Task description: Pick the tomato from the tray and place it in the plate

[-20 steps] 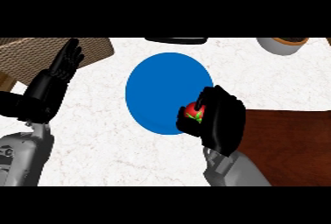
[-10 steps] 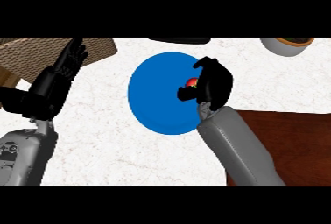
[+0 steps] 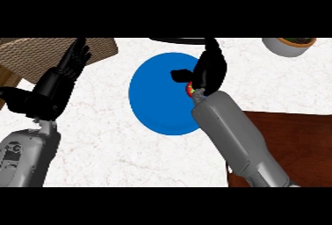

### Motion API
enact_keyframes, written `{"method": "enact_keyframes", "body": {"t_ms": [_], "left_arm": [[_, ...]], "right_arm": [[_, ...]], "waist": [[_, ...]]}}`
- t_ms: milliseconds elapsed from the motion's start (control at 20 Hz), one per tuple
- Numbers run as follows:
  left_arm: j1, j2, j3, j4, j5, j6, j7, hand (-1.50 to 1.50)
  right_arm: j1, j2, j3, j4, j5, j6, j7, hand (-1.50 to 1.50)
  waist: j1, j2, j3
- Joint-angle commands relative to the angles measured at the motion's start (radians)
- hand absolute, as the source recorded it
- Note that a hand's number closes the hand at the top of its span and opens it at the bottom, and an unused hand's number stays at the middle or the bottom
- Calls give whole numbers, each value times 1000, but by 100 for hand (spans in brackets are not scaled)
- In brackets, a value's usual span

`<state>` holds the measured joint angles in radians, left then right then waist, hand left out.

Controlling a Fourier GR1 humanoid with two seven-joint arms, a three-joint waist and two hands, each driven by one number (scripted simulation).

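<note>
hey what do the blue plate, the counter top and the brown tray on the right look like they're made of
The round blue plate looks like glazed ceramic or plastic: flat, even colour with no grain, so either fits. The white counter top looks like polished stone, perhaps marble, given its faint speckled veining. The dark reddish-brown tray looks like stained wood, with faint streaks like grain running across it.

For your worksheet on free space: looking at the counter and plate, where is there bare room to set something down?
Bare: the blue plate's left half, and the white counter between the left hand and the right forearm. Crowded: the plate's right edge, where the right hand hangs with the tomato.
</note>
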<state>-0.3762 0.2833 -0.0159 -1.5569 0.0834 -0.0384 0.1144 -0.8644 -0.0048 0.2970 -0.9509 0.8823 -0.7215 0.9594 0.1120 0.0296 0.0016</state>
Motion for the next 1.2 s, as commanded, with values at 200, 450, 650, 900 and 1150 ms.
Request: {"method": "enact_keyframes", "body": {"t_ms": [200, 450, 650, 900, 1150], "left_arm": [[39, -22, 6, 35, -34, 27, -67, 0], [67, 14, 43, -8, -11, 9, -20, 0], [95, 33, 73, -24, -13, 18, 4, 0], [67, 27, 102, 35, -8, 9, -34, 0], [143, 17, 80, -86, -16, 8, 18, 0]], "right_arm": [[-53, 5, 21, 29, -141, -355, -17, -150], [16, 5, 55, 6, -159, -474, -26, -150], [168, 5, 84, -193, -120, -480, -61, -150], [448, -31, 145, -469, -42, -410, -98, -150], [696, -156, 180, -761, -44, -323, -98, -150]], "waist": [[-52, -15, -1], [-83, -28, -1], [-118, -37, -1], [-136, -35, -2], [-129, -36, -1]]}}
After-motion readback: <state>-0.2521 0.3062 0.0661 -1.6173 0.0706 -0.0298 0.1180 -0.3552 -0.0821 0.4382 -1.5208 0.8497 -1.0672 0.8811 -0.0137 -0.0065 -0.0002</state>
